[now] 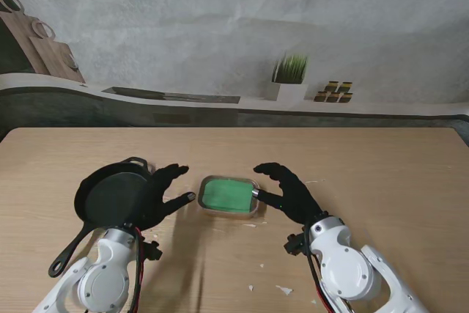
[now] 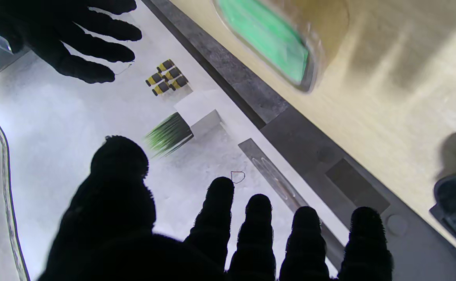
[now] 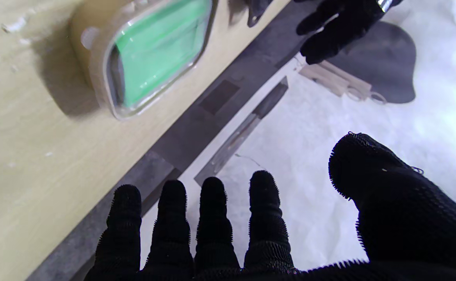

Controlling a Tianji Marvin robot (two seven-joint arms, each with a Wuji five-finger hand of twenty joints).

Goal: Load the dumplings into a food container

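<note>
A small food container (image 1: 230,196) with a clear rim and a green bottom sits on the wooden table between my two hands; it also shows in the wrist views (image 2: 267,37) (image 3: 155,50). No dumplings can be made out in it. My left hand (image 1: 163,194) in a black glove hovers open just left of the container, over the edge of a black frying pan (image 1: 110,194). On the container's right side my right hand (image 1: 289,190) is open too, its thumb reaching toward the rim. Neither hand holds anything. The pan's inside looks dark and bare.
The pan's handle (image 1: 69,248) points toward me at the left. Small white scraps (image 1: 283,290) lie on the table near me. Beyond the far table edge a ledge carries a potted grass plant (image 1: 289,78) and small yellow-black items (image 1: 334,92).
</note>
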